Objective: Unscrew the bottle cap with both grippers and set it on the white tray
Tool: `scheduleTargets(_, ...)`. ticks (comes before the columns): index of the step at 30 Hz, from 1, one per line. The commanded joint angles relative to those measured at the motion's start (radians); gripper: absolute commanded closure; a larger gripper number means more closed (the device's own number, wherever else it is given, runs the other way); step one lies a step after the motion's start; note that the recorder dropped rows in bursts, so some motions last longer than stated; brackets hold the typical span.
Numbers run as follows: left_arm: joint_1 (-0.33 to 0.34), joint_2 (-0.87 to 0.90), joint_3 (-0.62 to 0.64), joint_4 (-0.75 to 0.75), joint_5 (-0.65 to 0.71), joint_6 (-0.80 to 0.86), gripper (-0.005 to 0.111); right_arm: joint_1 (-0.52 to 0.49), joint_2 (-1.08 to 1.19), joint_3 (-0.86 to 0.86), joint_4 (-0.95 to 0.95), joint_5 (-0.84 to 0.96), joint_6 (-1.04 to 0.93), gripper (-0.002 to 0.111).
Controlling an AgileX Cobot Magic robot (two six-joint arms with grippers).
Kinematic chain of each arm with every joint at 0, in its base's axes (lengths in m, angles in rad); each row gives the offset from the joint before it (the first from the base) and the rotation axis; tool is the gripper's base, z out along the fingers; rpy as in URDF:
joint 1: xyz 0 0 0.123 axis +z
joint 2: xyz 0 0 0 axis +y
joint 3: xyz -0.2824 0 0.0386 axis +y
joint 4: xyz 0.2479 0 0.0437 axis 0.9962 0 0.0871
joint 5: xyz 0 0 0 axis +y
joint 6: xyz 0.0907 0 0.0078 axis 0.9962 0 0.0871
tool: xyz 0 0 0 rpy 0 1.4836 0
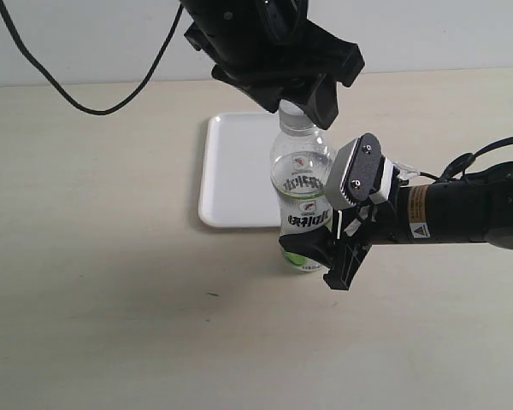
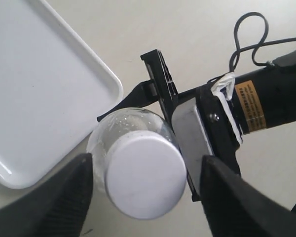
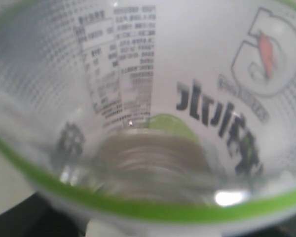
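Observation:
The clear bottle (image 1: 303, 184) with its white-and-green label stands upright on the table just in front of the white tray (image 1: 231, 171). The white bottle cap (image 1: 291, 108) sits on its neck. My left gripper (image 1: 301, 102) hangs over it from above, open. In the left wrist view its black fingers (image 2: 64, 197) flank the cap (image 2: 145, 175) with a gap on each side. My right gripper (image 1: 318, 254) reaches in from the right and is shut on the bottle's lower part. The label (image 3: 138, 74) fills the right wrist view.
The tray (image 2: 39, 89) holds nothing and lies beside the bottle. The right arm's grey block (image 2: 192, 128) is close to the cap, beside the left fingers. A black cable (image 1: 68, 90) trails over the table's far left.

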Motion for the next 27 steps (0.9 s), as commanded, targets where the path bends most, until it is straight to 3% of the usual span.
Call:
scheduleTargets(1,-0.003,-0.017,-0.003,0.006,-0.010,0.016,0.045,-0.003,0.006,0.000,-0.002,0.072,-0.007,0.108)
scheduleTargets(7,-0.003,-0.076,-0.003,0.041,-0.017,0.192,0.045,-0.003,0.006,0.000,-0.002,0.072,-0.005,0.108)
scheduleTargets(16,-0.005,-0.116,-0.003,0.018,0.007,0.755,0.045,-0.003,0.006,0.000,-0.006,0.078,-0.005,0.108)
scheduleTargets(22,-0.005,-0.096,-0.003,0.011,0.023,0.966,0.045,-0.003,0.006,0.000,-0.006,0.078,-0.005,0.108)
scheduleTargets(27,-0.005,-0.077,-0.003,0.011,0.048,0.997,0.045,-0.003,0.006,0.000,-0.006,0.076,-0.007,0.108)
